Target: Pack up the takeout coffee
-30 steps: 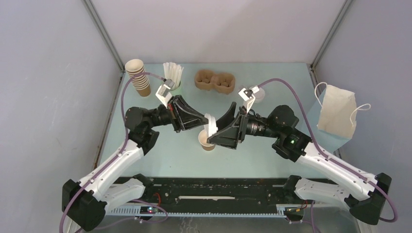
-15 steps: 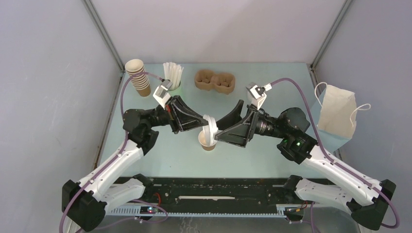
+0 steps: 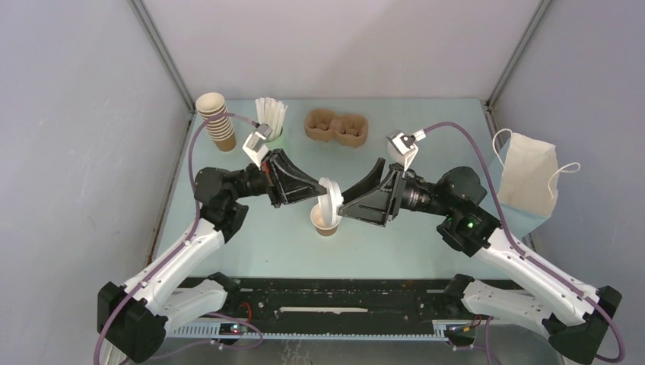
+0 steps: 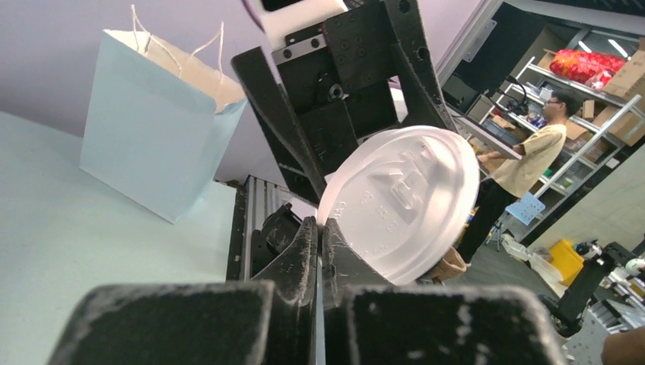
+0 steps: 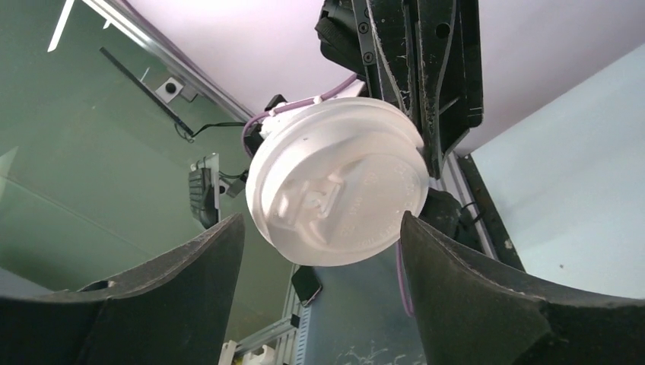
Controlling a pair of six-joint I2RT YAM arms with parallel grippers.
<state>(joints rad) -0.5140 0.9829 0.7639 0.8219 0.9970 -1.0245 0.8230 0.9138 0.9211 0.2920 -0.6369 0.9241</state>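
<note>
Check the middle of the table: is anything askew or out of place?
Yes: the white lid is off the brown cup. It stands nearly on edge above the cup's open mouth, pinched at its rim by the left gripper, with the right gripper open close beside it. No spill visible.

You see a white lid (image 5: 335, 190) with embossed lettering, a brown paper cup (image 3: 325, 225), a tan cup stack (image 3: 219, 125), white straws (image 3: 271, 112), a brown pulp carrier (image 3: 337, 128), a pale blue bag (image 4: 152, 137) with white string handles, and a mint-green table (image 3: 266, 247)
</note>
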